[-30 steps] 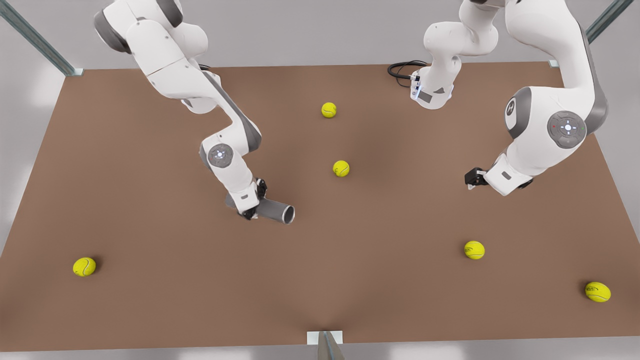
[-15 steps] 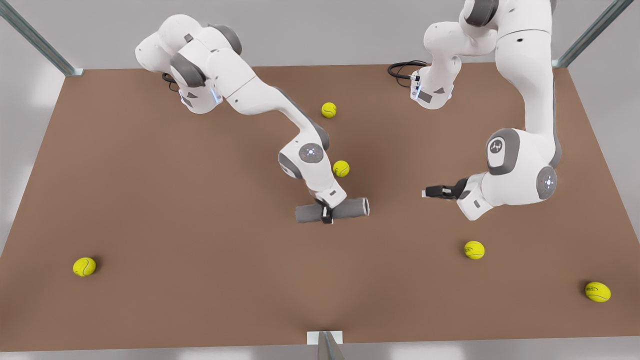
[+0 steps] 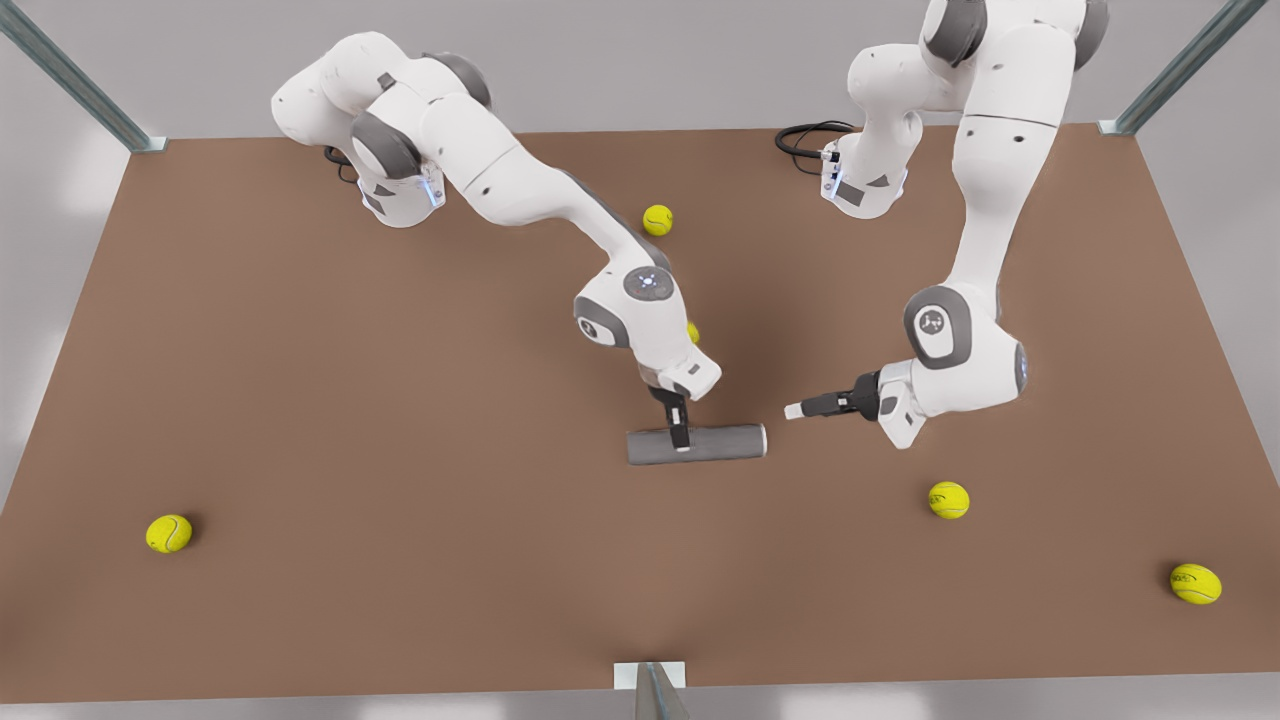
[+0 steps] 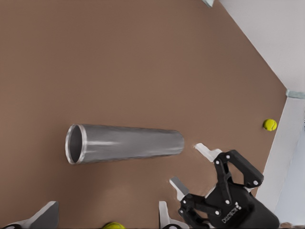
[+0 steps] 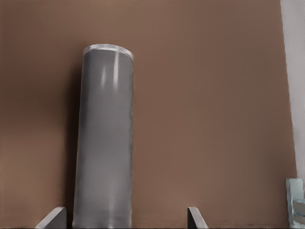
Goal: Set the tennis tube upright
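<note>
The right gripper's fingers [image 5: 53,217] were spread wide, and in the right wrist view the near end of the tennis tube [image 3: 725,441] sat in the gap between them, closer to 1 finger than the other. The left wrist view showed the right gripper [image 4: 190,167] just short of that plain end, with 1 fingertip beside it but nothing pinched.

The left gripper [image 3: 681,432] hung beyond the tube's open end. Its 2 fingers [image 4: 45,217] were also apart, and the tube lay beyond them, not between them.

The tube lay flat on the brown table [image 3: 300,400], near its centre. Its long axis ran across the front view from left to right, and it was not yet upright. From the right gripper it stretched straight away along the pointing direction, with the lighter open rim [image 4: 75,144] at the far end. My judgement is that the coming move turns on this end-on line-up. The left arm was placed to take the rim end, while the right gripper sat crosswise above the barrel.

Further out, 1 yellow ball [image 3: 948,499] lay on the left arm's side, near that arm. Another ball [image 3: 692,331] peeped from behind the right arm's wrist. 3 more balls lay well apart, at the front view's left [image 3: 168,533], its right [image 3: 1195,583] and towards the back [image 3: 657,219].

Small white lettering on the right gripper's body [image 4: 229,217] and the marks on the balls could not be read.
</note>
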Robot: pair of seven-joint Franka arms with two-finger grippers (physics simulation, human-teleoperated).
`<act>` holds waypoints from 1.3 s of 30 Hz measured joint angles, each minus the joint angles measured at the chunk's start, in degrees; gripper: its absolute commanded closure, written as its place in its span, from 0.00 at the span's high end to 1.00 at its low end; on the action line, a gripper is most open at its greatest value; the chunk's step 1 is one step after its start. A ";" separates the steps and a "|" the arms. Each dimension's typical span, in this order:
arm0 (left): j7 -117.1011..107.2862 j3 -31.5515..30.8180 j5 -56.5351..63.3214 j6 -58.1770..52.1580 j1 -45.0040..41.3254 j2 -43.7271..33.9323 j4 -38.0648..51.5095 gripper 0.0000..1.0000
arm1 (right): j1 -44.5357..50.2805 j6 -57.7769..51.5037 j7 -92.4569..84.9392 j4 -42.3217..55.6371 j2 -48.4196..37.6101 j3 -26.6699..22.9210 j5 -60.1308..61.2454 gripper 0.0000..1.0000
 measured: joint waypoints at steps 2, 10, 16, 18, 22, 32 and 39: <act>2.35 -0.04 -1.64 -0.13 0.12 3.14 3.00 0.99 | -9.43 -5.64 0.68 -9.88 -12.34 6.67 0.42 1.00; 10.94 -0.09 -4.91 -2.35 0.64 12.83 7.46 0.99 | -51.37 -41.87 25.02 -16.95 -39.01 15.69 13.03 1.00; 14.82 -0.09 -6.84 -1.47 0.41 15.81 7.55 0.99 | -48.56 -48.43 34.17 -14.87 -44.42 -9.77 12.74 1.00; 17.19 -0.09 -7.84 -1.38 0.29 16.66 7.55 0.99 | -54.62 -48.35 34.10 -14.79 -42.84 -9.77 12.69 1.00; 19.25 -0.22 -11.36 -1.30 -0.23 17.79 7.55 0.99 | -55.10 -46.43 34.06 -14.62 -41.02 -9.46 12.53 1.00; 20.30 -1.61 -18.31 0.67 -1.42 19.24 8.08 0.99 | -30.66 -44.24 32.47 -12.15 -35.43 -8.88 11.38 1.00; 23.20 -3.26 -23.31 0.55 -1.24 21.09 8.78 0.99 | -31.84 -47.82 28.45 -12.24 -35.76 -8.59 11.69 1.00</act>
